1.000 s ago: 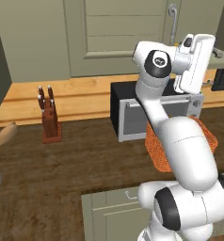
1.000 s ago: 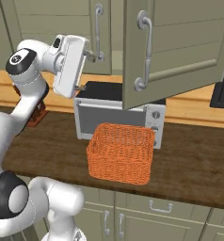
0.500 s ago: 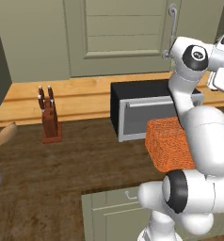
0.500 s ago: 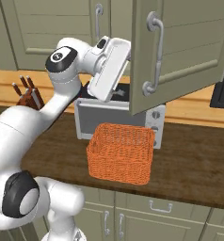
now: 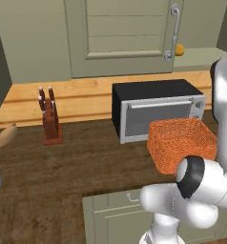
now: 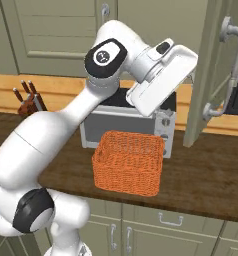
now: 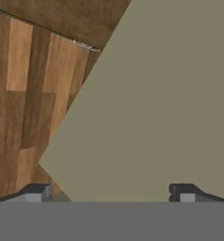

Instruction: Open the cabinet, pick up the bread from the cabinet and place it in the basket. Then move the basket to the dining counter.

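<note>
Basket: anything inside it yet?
Nothing visible in the basket: the part of its interior in the right base view is bare weave. The near wall hides some of the bottom. A golden lump, likely the bread, sits in the cabinet.

The bread (image 5: 180, 49) peeks out as a small golden lump past the closed door's edge; most of it is hidden. The arm covers the basket's (image 5: 182, 143) lower right end. The open door (image 6: 211, 75) is cut off at the top. Only the fingertips (image 7: 36, 192) show, against a blank grey-green panel.
</note>
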